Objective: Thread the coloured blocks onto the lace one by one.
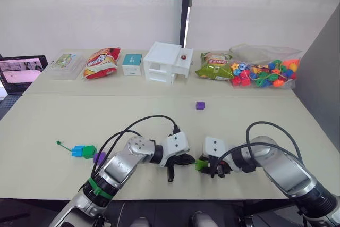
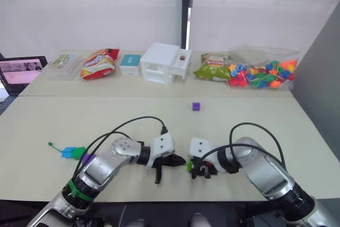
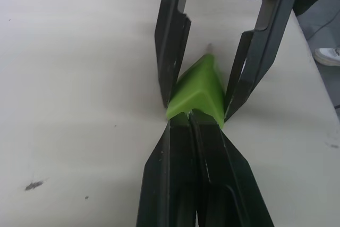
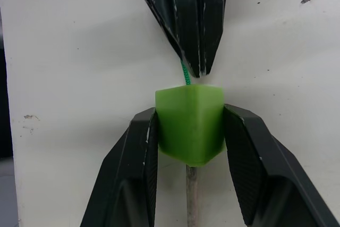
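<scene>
Threading the light green block [image 4: 190, 123] onto the lace [image 4: 185, 74], mid-step, near the front edge of the worktop [image 1: 64, 115]. Right pincer [image 4: 190, 131] clenched on the block, one finger on each side face. Left pincer [image 3: 192, 126] pressed shut right against the block, pinching the green cord just behind it. Stiff grey tip [image 4: 192, 195] already out of the block's far face, so the hole is cleared.

Three blocks sitting on the lace's tail at the robot's left: blue [image 1: 78, 151], dark green [image 1: 89, 151], purple [image 1: 99, 157], with the knotted end [image 1: 59, 143] beyond them. One purple block [image 1: 200, 105] loose, farther back at mid-worktop, well apart from both pincers.

Next move, by judgement: free one pincer to take the emerging tip and draw the cord through, then slide the block down toward the other three. Calls for a regrip without letting the block slip back off the tip.

Right wrist view gives cord entering and tip leaving the block. Left wrist view adds a sliver of the tip beyond the block. Head views give the strung blocks and the spare, but hide tip and cord at the pincers.
</scene>
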